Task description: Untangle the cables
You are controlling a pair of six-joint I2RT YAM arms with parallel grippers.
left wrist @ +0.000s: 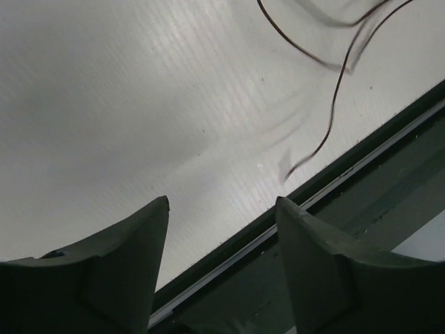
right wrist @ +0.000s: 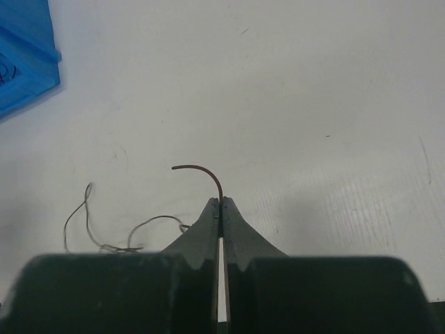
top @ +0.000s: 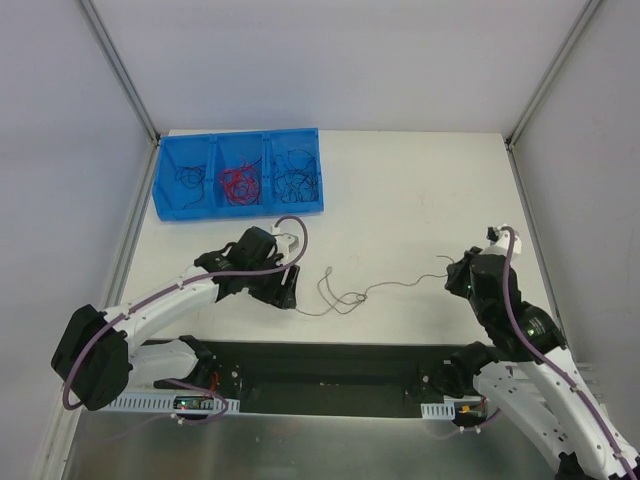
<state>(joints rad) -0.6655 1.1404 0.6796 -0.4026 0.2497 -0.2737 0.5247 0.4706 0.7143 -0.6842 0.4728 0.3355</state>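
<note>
Overhead view: soft, even light from above on the white desk (top: 420,190), no glare, and the shadows are faint and short. The blue bin (top: 165,200) at the far left corner comes through sharp and saturated. Left wrist view now, dimmer and greyer. The thin cable (left wrist: 335,104) smears near the top edge and drops a blurred double shadow on the desk. The left claw (left wrist: 222,203) looms dark and soft close to the lens. Right wrist view is brighter. The right claw (right wrist: 220,203) is sharp at its tips, with a pale shadow just to its right.
</note>
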